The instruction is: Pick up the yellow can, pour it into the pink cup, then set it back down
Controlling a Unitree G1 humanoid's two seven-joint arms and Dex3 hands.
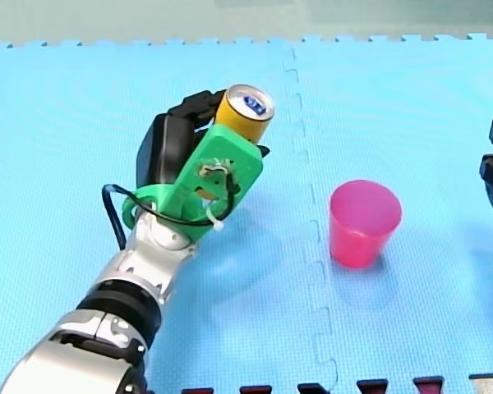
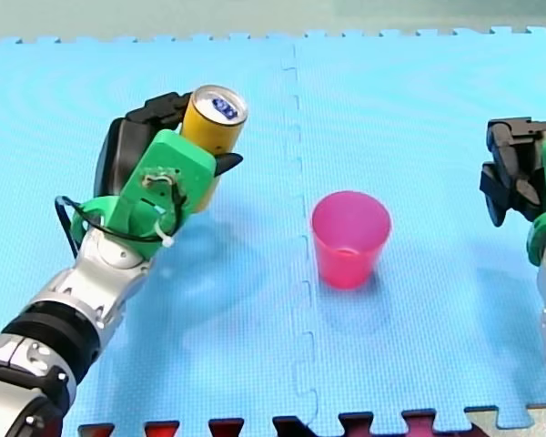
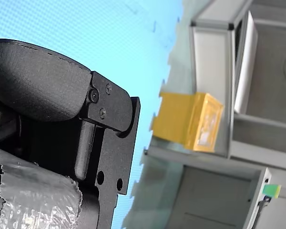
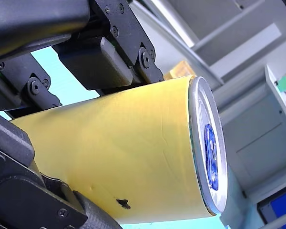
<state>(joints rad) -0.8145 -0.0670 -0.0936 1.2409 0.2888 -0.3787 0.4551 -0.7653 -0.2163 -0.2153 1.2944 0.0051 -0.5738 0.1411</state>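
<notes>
My left hand (image 1: 199,123) is shut on the yellow can (image 1: 245,111), gripping its side with black fingers (image 4: 100,62). The can is tilted, its silver top with a blue tab (image 4: 210,152) leaning toward the pink cup (image 1: 364,222). That cup stands upright on the mat to the right of the can, well apart from it; it looks empty inside. In the second head view the can (image 2: 214,118) and cup (image 2: 350,238) stand the same way. My right hand (image 2: 514,173) is at the right edge, beyond the cup, holding nothing.
Everything is on a blue foam puzzle mat (image 1: 411,98) with a seam (image 1: 312,205) running front to back just left of the cup. Dark and red pieces (image 2: 346,426) line the front edge. A yellow box (image 3: 188,121) sits by grey shelving past the mat.
</notes>
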